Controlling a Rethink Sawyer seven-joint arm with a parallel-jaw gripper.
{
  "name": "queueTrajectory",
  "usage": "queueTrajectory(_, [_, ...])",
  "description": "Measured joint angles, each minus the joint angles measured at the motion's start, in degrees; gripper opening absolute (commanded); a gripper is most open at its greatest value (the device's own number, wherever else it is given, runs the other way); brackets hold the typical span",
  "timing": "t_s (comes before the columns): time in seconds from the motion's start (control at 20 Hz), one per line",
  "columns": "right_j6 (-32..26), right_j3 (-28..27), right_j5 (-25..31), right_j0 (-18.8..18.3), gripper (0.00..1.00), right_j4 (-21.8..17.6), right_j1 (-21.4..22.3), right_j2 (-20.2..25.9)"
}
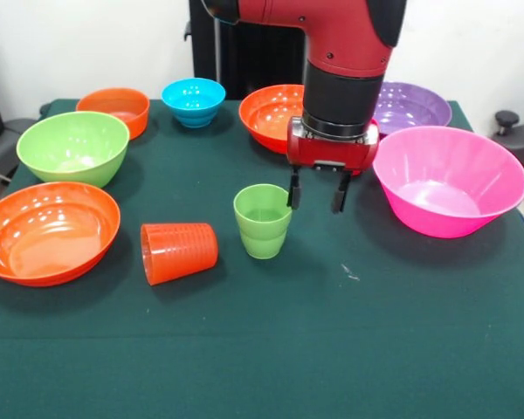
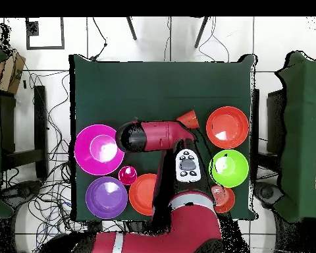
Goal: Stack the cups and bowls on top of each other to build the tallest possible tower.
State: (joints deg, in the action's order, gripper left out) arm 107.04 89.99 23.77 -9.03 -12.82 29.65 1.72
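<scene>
The light green cup stands upright mid-table. My gripper hangs open and empty just to its right, with one finger close by the cup's rim. The orange cup lies on its side left of the green cup and also shows in the overhead view. The magenta-red cup shows in the overhead view, between the bowls, and in part behind my gripper in the front view. The bowls stand apart: pink, purple, green, wide orange, wide orange behind my arm, small orange, small blue.
The bowls ring the back and sides of the dark green table. In the overhead view my arm covers the green cup, the blue bowl and the gripper. Chairs and cables lie on the floor around the table.
</scene>
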Motion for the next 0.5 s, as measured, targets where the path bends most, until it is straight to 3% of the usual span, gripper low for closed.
queueTrajectory(0.5, [0.0, 0.0, 2.7, -2.2, 1.0, 0.0, 4.1, 0.6])
